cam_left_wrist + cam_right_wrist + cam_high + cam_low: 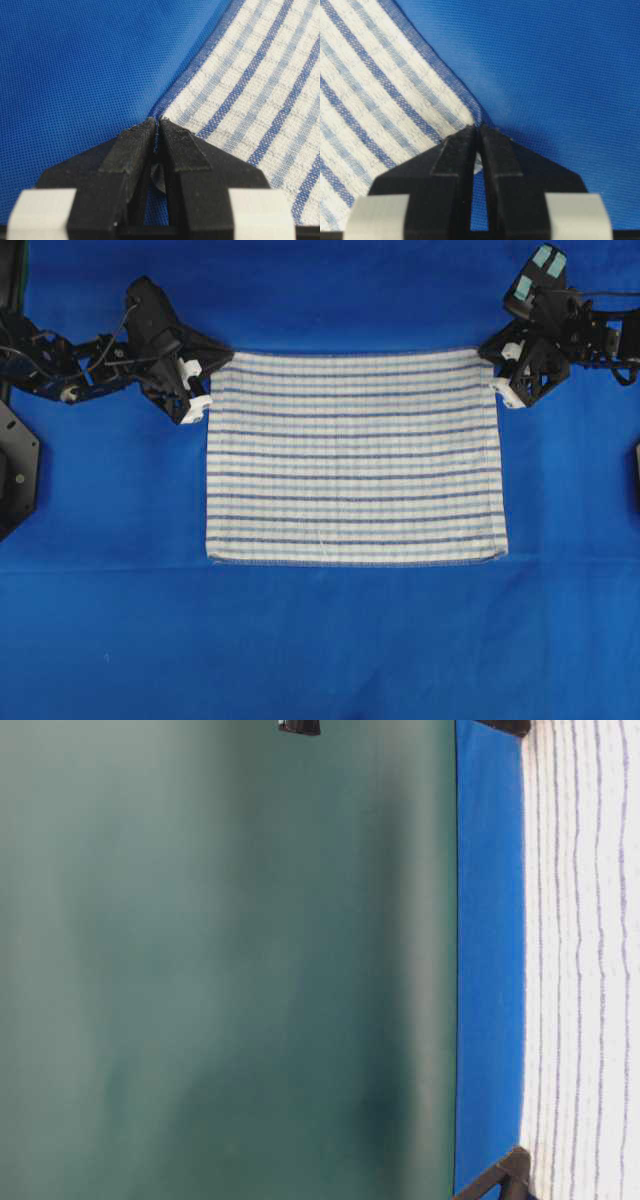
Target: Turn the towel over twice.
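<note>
**Now both far corners are pinched, ready for the first flip**

Clearly the left hand (157, 127) has its tips pressed together on the towel's (355, 455) corner: in the left wrist view the hem runs straight into the shut jaws. The right hand (478, 131) mirrors it, jaws closed with the opposite corner's hem caught between the tips. Seen from overhead, the left hand (197, 390) sits at the towel's ten o'clock corner and the right hand (505, 375) at its two o'clock corner. Gripping both corners of one edge probably lets the arms lift that edge evenly and carry it over toward six o'clock without the cloth twisting. The towel lies flat and spread in the middle of the blue-covered table (320, 640), stripes running across. Neither turn looks begun.
</note>
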`<state>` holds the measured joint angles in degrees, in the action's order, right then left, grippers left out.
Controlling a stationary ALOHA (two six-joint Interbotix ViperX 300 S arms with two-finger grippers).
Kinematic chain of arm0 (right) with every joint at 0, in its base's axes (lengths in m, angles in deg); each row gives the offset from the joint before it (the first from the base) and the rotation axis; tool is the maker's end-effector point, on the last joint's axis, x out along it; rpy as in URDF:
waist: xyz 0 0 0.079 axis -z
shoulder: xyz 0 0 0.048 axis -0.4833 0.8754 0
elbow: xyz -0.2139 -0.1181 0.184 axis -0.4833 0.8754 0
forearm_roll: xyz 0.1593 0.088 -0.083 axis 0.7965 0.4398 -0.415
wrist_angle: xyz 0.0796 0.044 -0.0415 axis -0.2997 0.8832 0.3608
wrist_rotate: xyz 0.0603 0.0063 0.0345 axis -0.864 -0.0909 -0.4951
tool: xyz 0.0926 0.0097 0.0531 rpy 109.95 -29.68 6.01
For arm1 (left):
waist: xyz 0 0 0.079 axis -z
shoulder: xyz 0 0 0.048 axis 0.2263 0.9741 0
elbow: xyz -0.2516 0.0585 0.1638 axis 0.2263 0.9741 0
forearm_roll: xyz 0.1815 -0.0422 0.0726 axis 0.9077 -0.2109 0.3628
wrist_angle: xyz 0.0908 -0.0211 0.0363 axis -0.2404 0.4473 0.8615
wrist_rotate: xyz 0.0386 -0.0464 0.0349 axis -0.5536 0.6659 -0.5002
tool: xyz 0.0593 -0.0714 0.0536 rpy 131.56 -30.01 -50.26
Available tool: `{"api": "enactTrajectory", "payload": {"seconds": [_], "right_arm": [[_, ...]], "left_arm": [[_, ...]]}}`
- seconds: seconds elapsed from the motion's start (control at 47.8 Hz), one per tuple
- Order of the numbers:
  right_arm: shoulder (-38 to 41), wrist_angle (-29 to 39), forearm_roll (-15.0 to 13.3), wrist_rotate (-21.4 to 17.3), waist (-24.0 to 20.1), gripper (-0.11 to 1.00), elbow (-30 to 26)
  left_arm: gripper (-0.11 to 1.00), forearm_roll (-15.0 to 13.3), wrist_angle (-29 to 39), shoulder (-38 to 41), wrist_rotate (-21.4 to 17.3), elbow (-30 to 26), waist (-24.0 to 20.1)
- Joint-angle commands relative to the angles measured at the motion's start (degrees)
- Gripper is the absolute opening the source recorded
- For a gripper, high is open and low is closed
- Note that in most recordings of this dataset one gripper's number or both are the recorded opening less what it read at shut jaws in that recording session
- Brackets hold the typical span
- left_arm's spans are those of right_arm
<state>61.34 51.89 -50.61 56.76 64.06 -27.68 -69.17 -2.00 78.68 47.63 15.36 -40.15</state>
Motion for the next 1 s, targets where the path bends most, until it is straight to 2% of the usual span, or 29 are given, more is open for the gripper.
{"api": "enactTrajectory", "payload": {"seconds": [0.0, 0.23, 0.376, 0.481, 0.543, 0.732, 0.857, 0.982], "right_arm": [[-0.6, 0.2, 0.0, -0.1, 0.3, 0.05, 0.4], [-4.5, 0.5, 0.0, -0.1, 0.9, 0.05, -0.9], [-8.3, 1.1, -0.2, 0.1, 3.5, 0.05, -2.8], [-11.1, 2.6, -0.4, 0.4, 6.2, 0.05, -4.8], [-13.4, 4.2, -1.4, 0.8, 7.8, 0.05, -6.5], [-20.2, 9.3, -4.8, 1.1, 9.8, 0.05, -11.7], [-24.4, 13.1, -6.6, 1.1, 9.8, 0.05, -15.2], [-28.2, 16.2, -7.0, 1.1, 9.8, 0.05, -17.6]], "left_arm": [[0.04, -0.1, 1.4, -0.8, -0.1, 0.3, 0.2], [0.04, 0.0, 5.7, -8.1, -1.9, -0.2, -0.8], [0.04, -0.1, 11.3, -14.9, -5.8, -2.1, -3.0], [0.04, -0.1, 16.9, -20.2, -9.8, -5.0, -5.2], [0.04, 0.0, 20.7, -23.6, -12.8, -7.1, -6.7], [0.04, 0.0, 27.8, -31.1, -13.2, -12.1, -10.5], [0.04, 0.0, 28.3, -34.2, -13.2, -13.9, -10.8], [0.04, 0.0, 29.3, -36.9, -13.1, -15.4, -10.5]]}}
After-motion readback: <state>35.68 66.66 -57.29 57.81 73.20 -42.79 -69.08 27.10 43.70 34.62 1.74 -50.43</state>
